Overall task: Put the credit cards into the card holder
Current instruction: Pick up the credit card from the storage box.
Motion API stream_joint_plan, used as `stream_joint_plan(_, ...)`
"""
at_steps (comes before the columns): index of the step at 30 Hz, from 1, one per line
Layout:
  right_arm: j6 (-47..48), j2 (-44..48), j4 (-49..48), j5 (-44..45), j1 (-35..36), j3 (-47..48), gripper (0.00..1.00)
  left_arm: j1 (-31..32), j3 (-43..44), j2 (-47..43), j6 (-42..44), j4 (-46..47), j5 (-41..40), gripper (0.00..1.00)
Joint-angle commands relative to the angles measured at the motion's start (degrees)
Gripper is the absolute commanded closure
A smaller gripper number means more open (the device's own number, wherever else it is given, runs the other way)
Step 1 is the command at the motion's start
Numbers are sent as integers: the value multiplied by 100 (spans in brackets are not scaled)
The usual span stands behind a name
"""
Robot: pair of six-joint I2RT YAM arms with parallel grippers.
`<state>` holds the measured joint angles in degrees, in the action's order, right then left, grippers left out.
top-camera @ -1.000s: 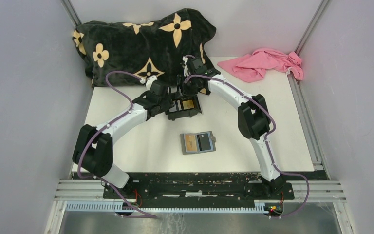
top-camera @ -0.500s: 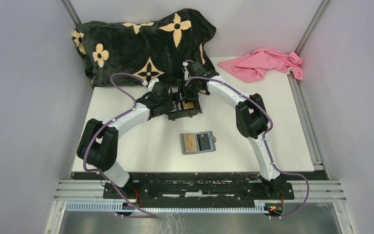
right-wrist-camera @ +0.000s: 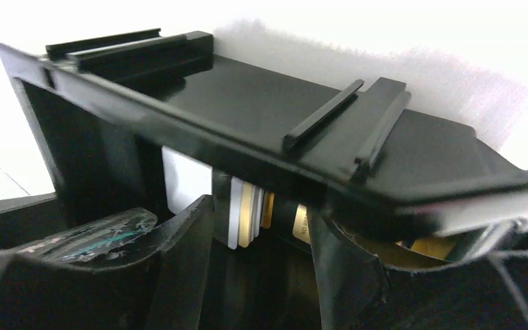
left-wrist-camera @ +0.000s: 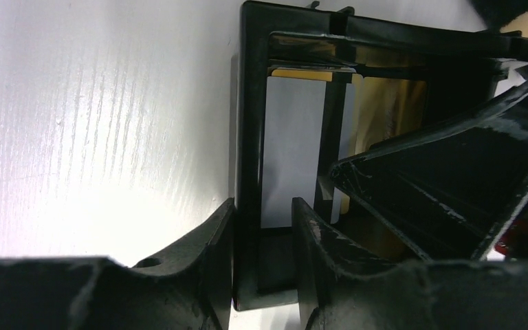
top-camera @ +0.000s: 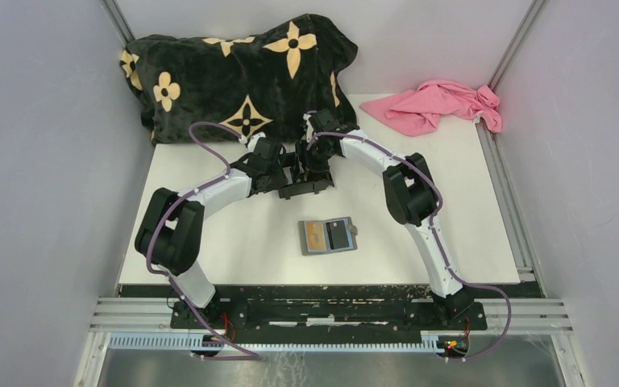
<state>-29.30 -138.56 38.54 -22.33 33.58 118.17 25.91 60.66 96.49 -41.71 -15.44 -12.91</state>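
White table [top-camera: 234,234] bears black box [right-wrist-camera: 247,96], credit cards [right-wrist-camera: 242,210] inside between right gripper [right-wrist-camera: 260,218] jaws.

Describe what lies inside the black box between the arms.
A grey-white card and a gold card are inside the black box. Its walls, the left tool and the right tool hide the rest; the count is unclear.

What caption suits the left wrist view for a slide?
Left hand straddles a wall of the black rectangular plastic box, a thin white plastic card inside.
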Motion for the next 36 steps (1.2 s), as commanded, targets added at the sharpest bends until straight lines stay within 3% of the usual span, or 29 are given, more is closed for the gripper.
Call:
stream_joint_plan(1,-28,-149,-99,-229,-21,303,41,-61,42,93,249,313,137,60)
stream_joint_plan(11,-88,-290,-101,-253,10,358,43,-80,-90,106,230,534,410,67)
stream_joint_plan(36,216,57,90,440,-16,224,65,-84,-310,6,199,521,386,70)
